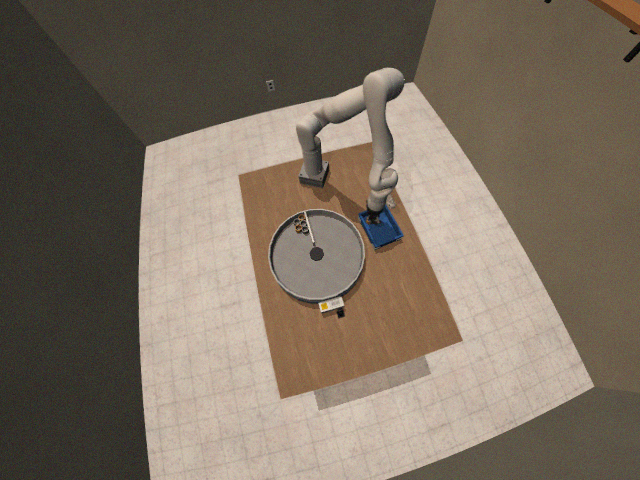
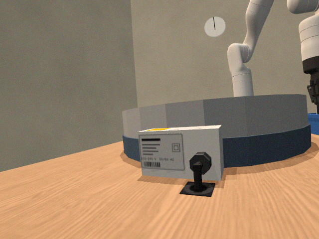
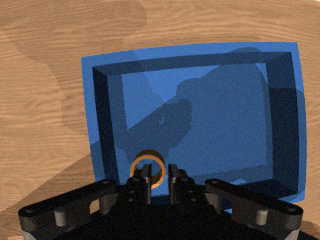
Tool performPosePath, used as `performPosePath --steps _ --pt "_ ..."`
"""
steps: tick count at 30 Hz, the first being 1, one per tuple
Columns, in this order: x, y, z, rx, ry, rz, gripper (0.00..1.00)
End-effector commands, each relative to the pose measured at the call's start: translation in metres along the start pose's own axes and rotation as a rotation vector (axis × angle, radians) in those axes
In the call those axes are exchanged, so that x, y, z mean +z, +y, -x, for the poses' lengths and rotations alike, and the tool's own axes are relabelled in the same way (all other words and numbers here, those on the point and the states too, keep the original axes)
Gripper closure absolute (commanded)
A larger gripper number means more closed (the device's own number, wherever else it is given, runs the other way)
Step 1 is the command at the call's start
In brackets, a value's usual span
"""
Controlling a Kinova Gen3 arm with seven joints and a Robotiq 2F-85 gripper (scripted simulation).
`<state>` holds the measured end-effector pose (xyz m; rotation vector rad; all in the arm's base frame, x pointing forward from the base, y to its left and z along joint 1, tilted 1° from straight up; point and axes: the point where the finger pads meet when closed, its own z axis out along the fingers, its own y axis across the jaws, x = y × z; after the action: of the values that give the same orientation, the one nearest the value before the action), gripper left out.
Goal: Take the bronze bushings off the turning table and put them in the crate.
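The blue crate (image 1: 382,235) (image 3: 88,100) lies under my gripper (image 1: 373,220) (image 3: 159,174). The gripper is open by a narrow gap and holds nothing. A bronze bushing (image 3: 133,170) lies in the crate at its lower left corner in the wrist view, just below the fingertips. The left finger partly covers its ring. On the turning table (image 1: 330,279) (image 2: 272,115), bronze bushings (image 1: 298,230) and steel bushings (image 1: 305,231) stand in a tight cluster of several against the left side of the white bar, near the rim. The exterior view shows my gripper only at its right edge.
The white bar (image 1: 309,227) runs from the rim to the dark hub (image 1: 316,253). The turning table has a raised wall. A white box (image 1: 336,303) (image 2: 162,151) with a black knob (image 2: 200,163) stands at its front. The crate is right of the turning table.
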<state>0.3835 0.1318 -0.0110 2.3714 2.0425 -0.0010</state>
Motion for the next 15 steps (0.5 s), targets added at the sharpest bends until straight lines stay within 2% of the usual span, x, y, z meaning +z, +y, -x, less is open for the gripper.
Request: performPosePath --steps 1,14,15 --pt "-0.003 0.001 -0.001 -0.001 0.002 0.004 0.84" --pt "-0.004 0.001 -0.001 -0.001 0.002 0.004 0.84" --pt "-0.016 0.001 -0.001 -0.001 0.002 0.003 0.84"
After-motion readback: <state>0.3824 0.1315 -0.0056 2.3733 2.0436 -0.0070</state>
